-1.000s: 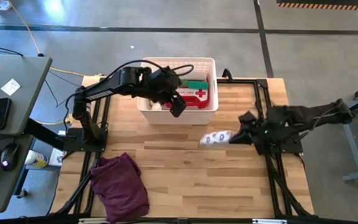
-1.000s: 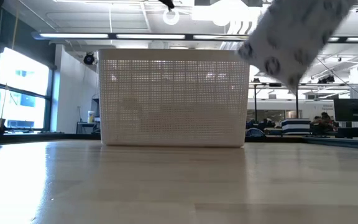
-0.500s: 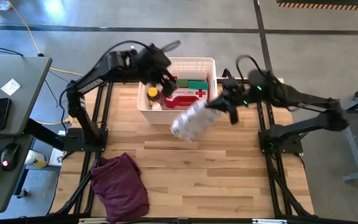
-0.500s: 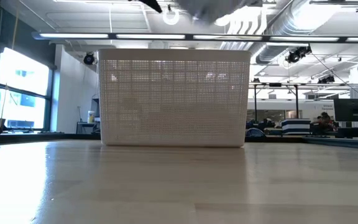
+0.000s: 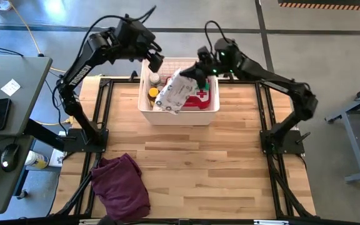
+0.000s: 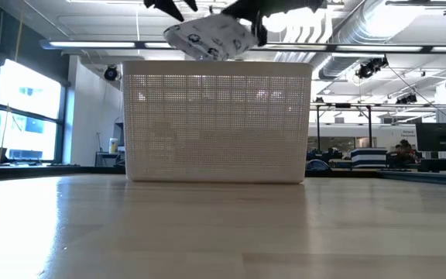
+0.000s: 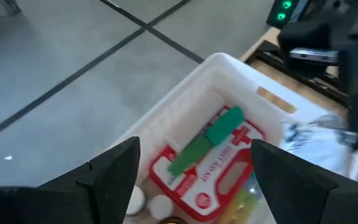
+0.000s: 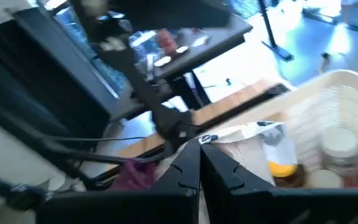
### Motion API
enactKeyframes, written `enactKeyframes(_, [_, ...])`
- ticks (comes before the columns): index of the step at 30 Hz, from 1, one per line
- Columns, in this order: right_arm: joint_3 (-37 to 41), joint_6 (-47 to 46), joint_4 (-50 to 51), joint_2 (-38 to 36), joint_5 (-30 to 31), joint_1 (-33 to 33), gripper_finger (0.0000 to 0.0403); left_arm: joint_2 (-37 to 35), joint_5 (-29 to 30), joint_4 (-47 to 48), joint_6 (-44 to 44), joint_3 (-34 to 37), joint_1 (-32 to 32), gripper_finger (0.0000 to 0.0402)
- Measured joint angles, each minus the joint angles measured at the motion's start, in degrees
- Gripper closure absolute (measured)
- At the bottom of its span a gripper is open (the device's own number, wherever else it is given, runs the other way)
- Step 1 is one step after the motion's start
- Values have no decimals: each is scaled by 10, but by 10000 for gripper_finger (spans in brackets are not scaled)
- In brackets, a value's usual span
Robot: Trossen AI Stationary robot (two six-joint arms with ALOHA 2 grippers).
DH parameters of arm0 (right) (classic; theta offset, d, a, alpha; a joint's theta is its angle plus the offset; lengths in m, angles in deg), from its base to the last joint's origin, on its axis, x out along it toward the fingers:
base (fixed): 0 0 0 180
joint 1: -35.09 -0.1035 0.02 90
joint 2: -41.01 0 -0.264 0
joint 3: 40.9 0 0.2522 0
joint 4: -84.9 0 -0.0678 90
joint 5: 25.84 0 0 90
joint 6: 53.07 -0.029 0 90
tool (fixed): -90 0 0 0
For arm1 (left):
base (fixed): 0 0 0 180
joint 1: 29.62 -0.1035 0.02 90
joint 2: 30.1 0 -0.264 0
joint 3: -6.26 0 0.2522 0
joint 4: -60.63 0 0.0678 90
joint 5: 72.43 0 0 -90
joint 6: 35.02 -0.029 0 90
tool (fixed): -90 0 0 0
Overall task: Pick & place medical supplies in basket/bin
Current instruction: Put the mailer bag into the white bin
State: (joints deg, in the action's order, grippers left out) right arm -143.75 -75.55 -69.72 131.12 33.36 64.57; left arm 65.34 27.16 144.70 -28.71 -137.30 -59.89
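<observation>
Left hand [image 5: 157,62] hangs raised with fingers spread; right hand [image 5: 195,74] reaches inward, fingers pinched together.

Even, bright light falls from above in the high view, with soft shadows under the arms on the table [image 5: 192,162]. In the low view, ceiling lamps [image 6: 300,19] glare white and the white basket [image 6: 217,122] is backlit. Both wrist views are motion-blurred; the wipes pack [image 6: 207,37] smears slightly

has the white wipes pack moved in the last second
Yes. The right claw carried the wipes pack from the table to above the basket.
</observation>
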Motion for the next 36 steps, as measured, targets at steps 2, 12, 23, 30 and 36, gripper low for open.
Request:
enactKeyframes(2, [-14, -4, -2, 27, -3, 15, 403, 0, -5, 1, -17, 0, -16, 65])
enactKeyframes(12, [-20, -147, -167, 80, -79, 59, 403, 0, -41, 6, -46, 0, -68, 65])
enactKeyframes(23, [-19, -99, -40, 83, -61, 65, 403, 0, -63, -2, -84, 16, -80, 65])
enactKeyframes(30, [-19, -77, 63, 83, -25, 65, 403, 0, -82, -3, -91, 41, -80, 65])
enactKeyframes(36, [-19, -72, 187, 82, 5, 65, 403, 0, -91, -3, -96, 50, -80, 65])
